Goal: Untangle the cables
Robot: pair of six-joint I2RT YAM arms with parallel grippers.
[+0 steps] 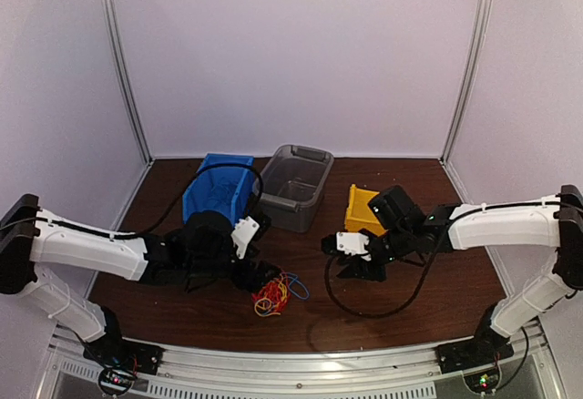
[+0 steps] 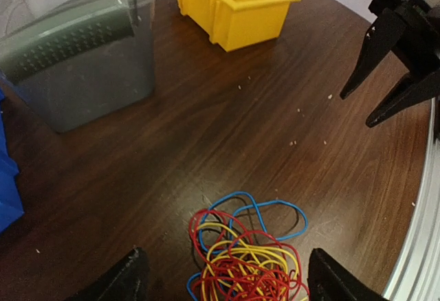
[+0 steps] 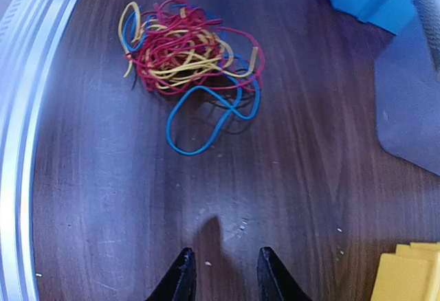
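**Operator:** How is the left arm posed?

**Technician:** The left arm reaches in from its base toward the middle of the table (image 1: 410,303), with the wrist low. The left gripper (image 2: 225,260) is spread wide, one finger (image 2: 127,280) on each side of the cables (image 2: 240,263). The red, yellow and blue bundle lies on the table between the fingertips. Neither finger visibly presses on it, and the fingers hold nothing.

**Operator:** And the right arm?

**Technician:** The right arm extends across from the opposite side, forearm nearly level, wrist angled down at the table. The right gripper (image 3: 225,254) stands partly open, with a narrow gap between its fingers (image 3: 184,273). Only bare wood shows in that gap. The cables lie well ahead of these fingertips and slightly left, with one blue loop trailing back toward them.

**Operator:** What are the surrounding items?

**Technician:** The yellow bin (image 3: 405,277) sits just right of the right fingers. The grey bin (image 2: 75,60) and the blue bin (image 1: 217,194) stand beyond the left fingers.
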